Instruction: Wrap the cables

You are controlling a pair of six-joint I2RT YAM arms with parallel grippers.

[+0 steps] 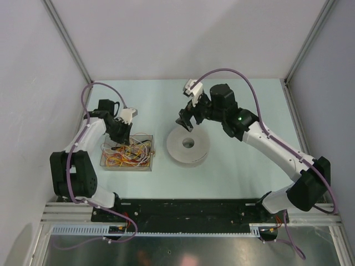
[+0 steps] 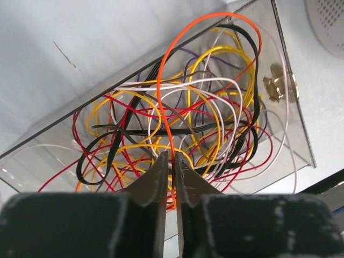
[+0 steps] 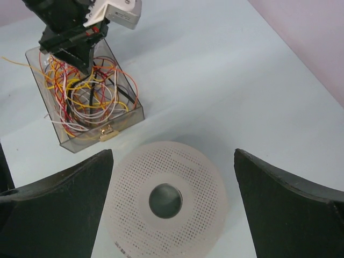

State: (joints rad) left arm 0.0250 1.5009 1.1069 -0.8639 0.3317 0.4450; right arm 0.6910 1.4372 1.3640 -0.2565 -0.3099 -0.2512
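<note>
Within left claw [image 2: 171, 161], orange cable [image 2: 160, 107].

A clear plastic box [image 1: 125, 168] with a brass latch [image 3: 107, 131] is sitting on the pale bench [image 1: 244, 160], a white perforated spool [image 1: 177, 148] lying flat just beside it.

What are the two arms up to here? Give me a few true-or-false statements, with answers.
1. The left gripper pinches an orange cable. True.
2. The right gripper is shut. False: it is open, above the spool.
3. The cables lie in a clear box. True.
4. A cable is wound on the spool. False: no cable is on it.
</note>
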